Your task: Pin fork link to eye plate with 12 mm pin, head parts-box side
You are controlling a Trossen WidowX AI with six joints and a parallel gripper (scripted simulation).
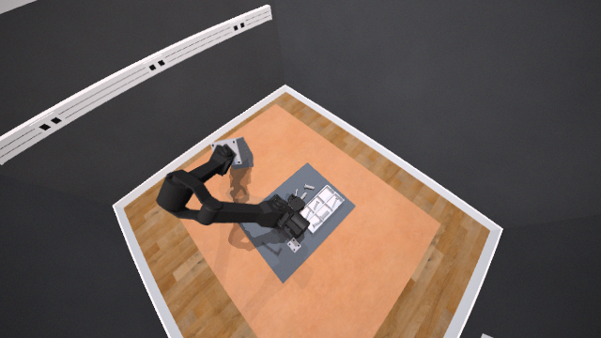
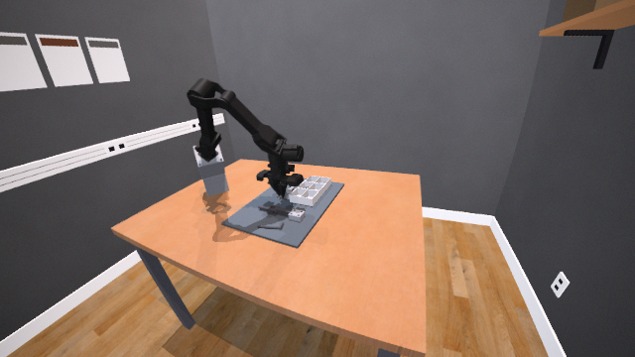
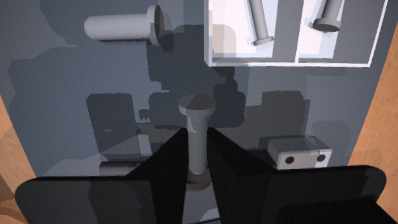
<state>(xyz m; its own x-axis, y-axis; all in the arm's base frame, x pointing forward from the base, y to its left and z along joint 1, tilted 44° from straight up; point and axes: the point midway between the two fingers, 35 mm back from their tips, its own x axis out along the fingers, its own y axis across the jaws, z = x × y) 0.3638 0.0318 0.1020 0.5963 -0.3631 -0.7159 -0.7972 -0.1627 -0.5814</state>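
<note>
My gripper (image 3: 197, 134) is shut on a grey headed pin (image 3: 197, 132), gripped by its shank with the flat head pointing away from the wrist. In the top and exterior views the gripper (image 1: 295, 221) (image 2: 282, 190) hangs low over the grey mat, beside the parts box. The eye plate's light grey base with two holes (image 3: 299, 152) lies right of the fingers in the wrist view; it also shows in the top and exterior views (image 1: 294, 244) (image 2: 297, 214). A dark part, likely the fork link (image 2: 274, 210), lies beside that base, partly in shadow under my fingers.
The white parts box (image 1: 324, 207) (image 3: 295, 30) holds several pins in its compartments. A thick loose pin (image 3: 122, 26) lies on the grey mat, and small pins (image 1: 306, 189) lie near the box. A dark bar (image 2: 270, 227) lies at the mat's near end.
</note>
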